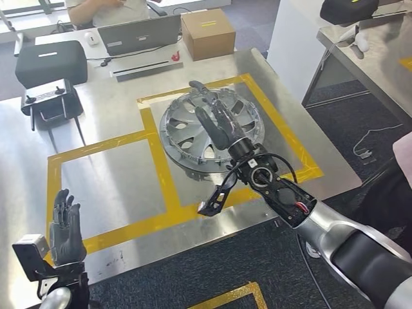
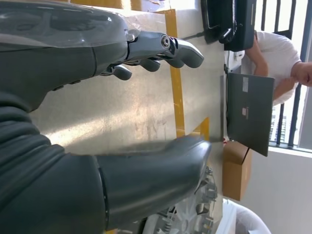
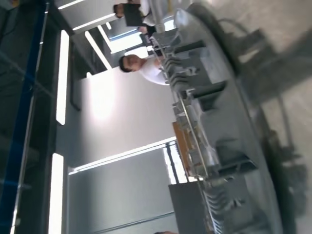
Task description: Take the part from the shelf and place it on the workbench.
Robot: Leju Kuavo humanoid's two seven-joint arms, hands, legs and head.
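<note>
Head view, left hand (image 1: pixel 65 226) raised at the near workbench edge with fingers spread and nothing held, right hand (image 1: pixel 219 122) laid over the round silver spoked wheel cover (image 1: pixel 182 132), grip cannot be told, cover resting inside the yellow-taped square (image 1: pixel 160 170) on the steel workbench (image 1: pixel 116 106), brown cardboard box (image 1: pixel 208 33) beyond.

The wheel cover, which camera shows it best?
The head view: the whole wheel cover lies on the workbench inside the yellow tape, under the right robot hand. The left wrist view catches its edge; the right wrist view shows it blurred, close up.
</note>
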